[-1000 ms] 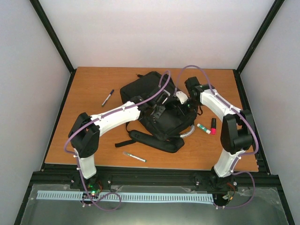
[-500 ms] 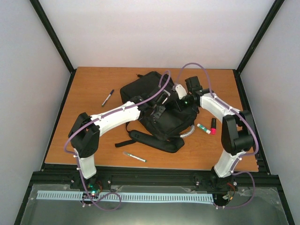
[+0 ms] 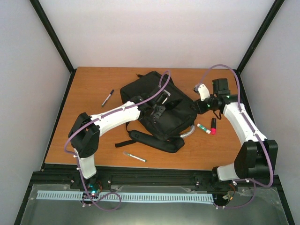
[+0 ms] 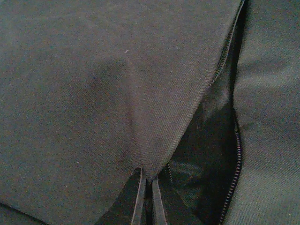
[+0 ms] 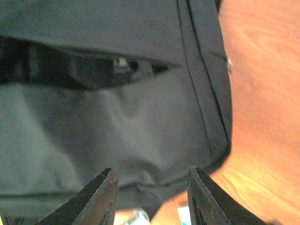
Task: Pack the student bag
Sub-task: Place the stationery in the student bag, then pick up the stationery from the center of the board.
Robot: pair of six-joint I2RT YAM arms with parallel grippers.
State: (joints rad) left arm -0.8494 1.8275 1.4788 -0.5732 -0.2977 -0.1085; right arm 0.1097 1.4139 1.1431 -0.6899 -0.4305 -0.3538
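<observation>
The student bag (image 4: 117, 93) is black woven cloth, matt, its fine twill weave plain up close. A toothed zip (image 4: 239, 154) runs along the pocket edge, and the dark lining (image 4: 201, 154) inside looks slicker. The surface (image 3: 93, 136) looks like orange-brown wood, smooth with a faint sheen. The right hand (image 5: 151, 171) has dark, matt, plastic-looking fingers.

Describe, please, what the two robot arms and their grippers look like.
Both the left arm and right arm have white links, black joint housings and a looping purple cable. The right gripper ends in two dark, tapered fingers; the left gripper in thin dark ones.
</observation>
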